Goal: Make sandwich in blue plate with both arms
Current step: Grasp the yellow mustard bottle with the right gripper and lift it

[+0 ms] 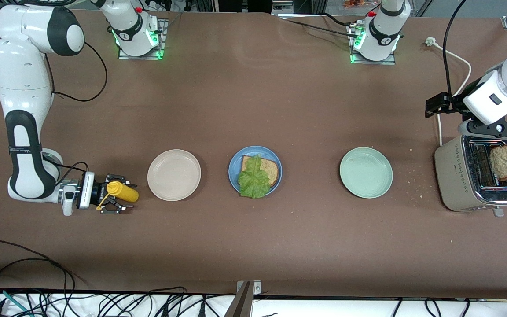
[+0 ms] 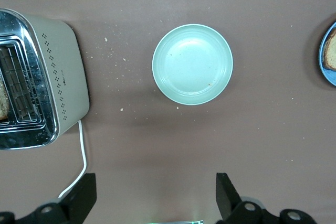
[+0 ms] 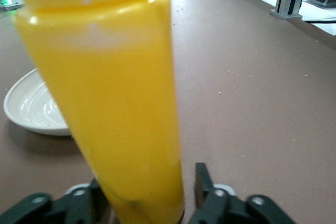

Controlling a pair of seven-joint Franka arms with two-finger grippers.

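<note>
Bare table between cream plate [image 1: 174, 175], blue plate [image 1: 255, 171], green plate [image 1: 366, 172], toaster [image 1: 469, 180] at left arm's end.

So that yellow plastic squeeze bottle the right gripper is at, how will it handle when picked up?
The yellow plastic squeeze bottle looks smooth and round, so it may slip or twist between the right gripper fingers. Its soft-looking wall could dent under a firm squeeze. Lifted sideways, the capped end may sag.
</note>
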